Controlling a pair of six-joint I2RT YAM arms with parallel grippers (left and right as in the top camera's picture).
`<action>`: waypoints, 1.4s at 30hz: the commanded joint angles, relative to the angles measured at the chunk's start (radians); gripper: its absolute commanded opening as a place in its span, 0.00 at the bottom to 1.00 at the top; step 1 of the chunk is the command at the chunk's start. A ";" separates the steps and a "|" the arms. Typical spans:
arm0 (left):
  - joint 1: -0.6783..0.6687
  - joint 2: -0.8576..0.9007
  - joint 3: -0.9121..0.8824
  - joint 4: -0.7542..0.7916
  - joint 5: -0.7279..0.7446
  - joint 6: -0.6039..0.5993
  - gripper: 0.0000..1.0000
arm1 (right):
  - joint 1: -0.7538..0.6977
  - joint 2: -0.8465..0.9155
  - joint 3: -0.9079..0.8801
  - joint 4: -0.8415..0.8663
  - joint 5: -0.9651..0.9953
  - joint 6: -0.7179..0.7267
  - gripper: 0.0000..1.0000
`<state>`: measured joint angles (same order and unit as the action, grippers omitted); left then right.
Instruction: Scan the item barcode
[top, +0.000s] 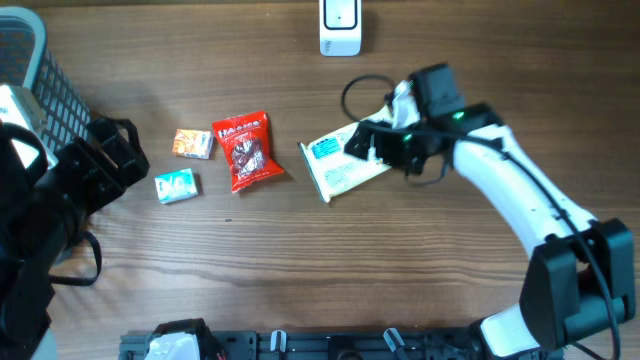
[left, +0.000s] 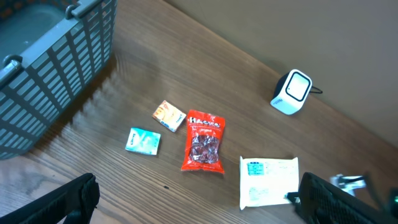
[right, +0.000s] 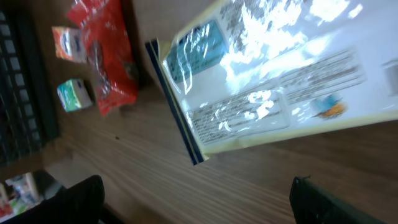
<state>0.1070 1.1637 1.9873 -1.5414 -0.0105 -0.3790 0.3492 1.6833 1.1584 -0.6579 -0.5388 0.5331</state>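
A wooden desk (top: 300, 280) seen from above, with two black-and-white robot arms. The right gripper (top: 365, 145) hovers over the right end of a flat white pouch (top: 335, 170), its fingers spread wide with nothing between them. The pouch lies on the wood right of the desk's middle, unheld. A small white barcode scanner (top: 340, 27) stands at the middle of the far edge, well apart from the pouch. The work appears to be at the handling stage, since the pouch is not facing the scanner. The next move would likely call for closing on a pouch edge, lifting it, and turning its printed code toward the scanner window. The pouch is glossy plastic film with a blue sealed edge, a teal label and lines of fine print – slippery and limp, so a pinch near the rim seems wise. Left of it lie a crinkly red snack bag (top: 246, 150), a small orange box (top: 193, 143) and a small teal box (top: 176, 186). A grey slatted plastic basket (top: 40, 70) sits at the far left corner. The left gripper (left: 200, 199) hangs near the left edge, open and empty.
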 joint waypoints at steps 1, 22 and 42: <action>0.005 -0.003 0.007 0.002 -0.010 0.002 1.00 | 0.067 0.015 -0.101 0.108 -0.046 0.310 0.98; 0.005 -0.003 0.007 0.002 -0.010 0.002 1.00 | 0.153 0.041 -0.341 0.543 0.281 0.858 1.00; 0.005 -0.003 0.007 0.002 -0.010 0.002 1.00 | 0.153 0.171 -0.341 0.612 0.344 0.781 0.33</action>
<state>0.1070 1.1637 1.9873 -1.5417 -0.0105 -0.3790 0.5007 1.7992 0.8463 -0.0288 -0.2882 1.3636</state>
